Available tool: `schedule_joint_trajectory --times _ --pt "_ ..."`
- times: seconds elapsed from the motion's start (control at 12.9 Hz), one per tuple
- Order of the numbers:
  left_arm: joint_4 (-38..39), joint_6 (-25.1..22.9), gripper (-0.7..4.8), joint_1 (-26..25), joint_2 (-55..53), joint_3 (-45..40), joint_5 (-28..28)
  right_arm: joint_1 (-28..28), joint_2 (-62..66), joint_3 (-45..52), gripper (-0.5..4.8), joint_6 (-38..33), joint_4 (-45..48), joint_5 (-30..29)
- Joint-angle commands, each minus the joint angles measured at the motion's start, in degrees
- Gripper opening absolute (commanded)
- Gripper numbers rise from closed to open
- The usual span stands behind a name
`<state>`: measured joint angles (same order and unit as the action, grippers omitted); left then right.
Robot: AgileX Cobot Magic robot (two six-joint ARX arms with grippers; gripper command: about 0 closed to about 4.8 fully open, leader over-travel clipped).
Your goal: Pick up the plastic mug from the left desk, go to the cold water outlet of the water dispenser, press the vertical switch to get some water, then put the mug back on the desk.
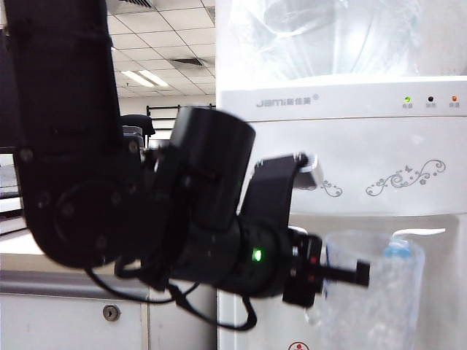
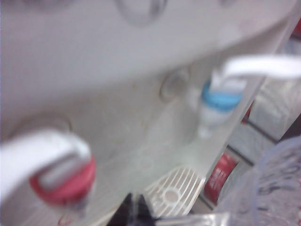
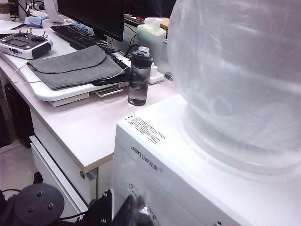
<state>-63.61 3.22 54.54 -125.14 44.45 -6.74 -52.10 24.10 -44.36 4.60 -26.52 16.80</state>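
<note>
The clear plastic mug [image 1: 379, 310] hangs in front of the white water dispenser [image 1: 365, 146], its rim level with the cold water outlet [image 1: 398, 251], whose blue collar also shows in the blurred left wrist view [image 2: 221, 101]. The vertical switch [image 1: 421, 232] curves out above that collar [image 2: 263, 66]. My left gripper [image 1: 361, 273] is shut on the mug [image 2: 275, 188] at its thin handle, its black fingertips [image 2: 136, 212] together. My right gripper [image 3: 136, 209] is shut and empty before the dispenser's upper front panel [image 3: 155, 188]. The left desk [image 1: 111, 312] stands left of the dispenser.
The pink-red tap [image 2: 63, 181] and a white drip grille [image 2: 171, 193] sit beside the cold outlet. A big clear water jug [image 3: 235, 70] tops the dispenser. On the desk [image 3: 84, 132] stand a smoky-grey bottle [image 3: 139, 77], a grey pouch [image 3: 73, 66], a keyboard [image 3: 82, 37] and a controller [image 3: 23, 44].
</note>
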Motion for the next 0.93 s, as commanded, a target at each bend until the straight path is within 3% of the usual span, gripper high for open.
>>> schedule_joint_trajectory --times 0.08,0.31,0.54,0.93 --pt "-3.76 -0.26 -0.05 0.57 -1.79 0.48 -1.01 -0.04 -0.11 -0.13 -0.01 0.15 0.59 0.0" --pt "-7.48 -0.24 -0.05 1.79 -9.7 7.48 -5.27 -0.07 -0.15 -0.13 -0.01 0.13 0.55 -0.26" --pt "-7.56 -0.26 -0.05 1.81 -13.42 12.39 -6.12 -0.07 -0.2 -0.13 -0.01 0.13 0.48 -0.42" --pt "-6.12 -0.22 -0.05 2.05 -16.17 13.44 -6.82 -0.07 -0.46 -0.13 -0.01 0.13 -1.6 -0.39"
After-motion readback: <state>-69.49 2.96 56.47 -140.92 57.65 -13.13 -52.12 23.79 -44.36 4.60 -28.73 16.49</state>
